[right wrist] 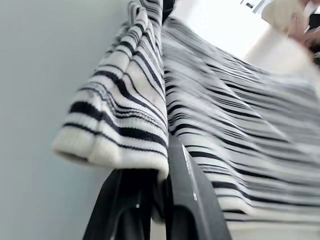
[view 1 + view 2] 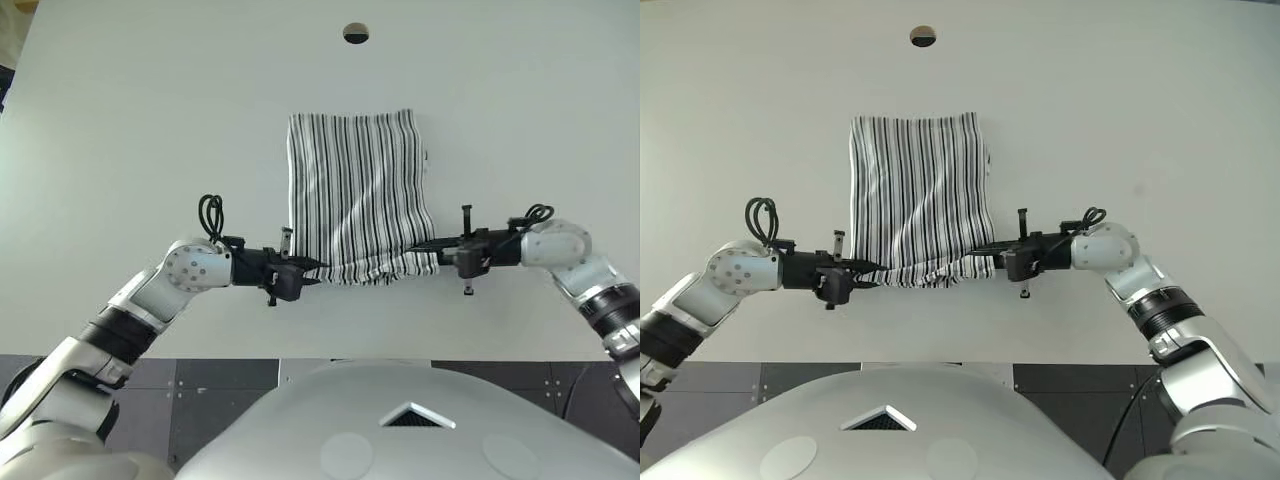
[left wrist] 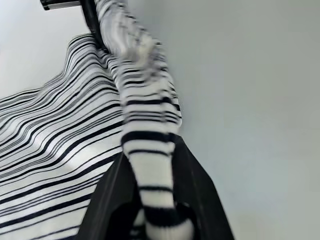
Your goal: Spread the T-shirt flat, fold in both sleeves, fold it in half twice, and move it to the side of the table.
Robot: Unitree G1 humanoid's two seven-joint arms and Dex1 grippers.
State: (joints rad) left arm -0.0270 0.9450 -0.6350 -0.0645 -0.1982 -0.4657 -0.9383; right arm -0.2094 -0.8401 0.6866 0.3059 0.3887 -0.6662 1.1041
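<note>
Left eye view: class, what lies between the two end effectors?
The near edge of the striped T-shirt spans it, one corner pinched in the left end effector, the other in the right end effector; the left eye view shows this.

I see my two head views looking forward and down from above the arms onto the white tabletop [image 2: 150, 120]. They sit far enough back to take in both forearms and the whole striped T-shirt [image 2: 360, 190]. They share nearly the same scene, with the right eye's picture set a little sideways from the left's. Each wrist view sits just behind its own pincer and looks out along the fingers. The left pincer [image 3: 155, 200] and the right pincer [image 1: 150, 195] sit at the near edge. Striped cloth lies very close to each lens, with bare tabletop beside it.
</note>
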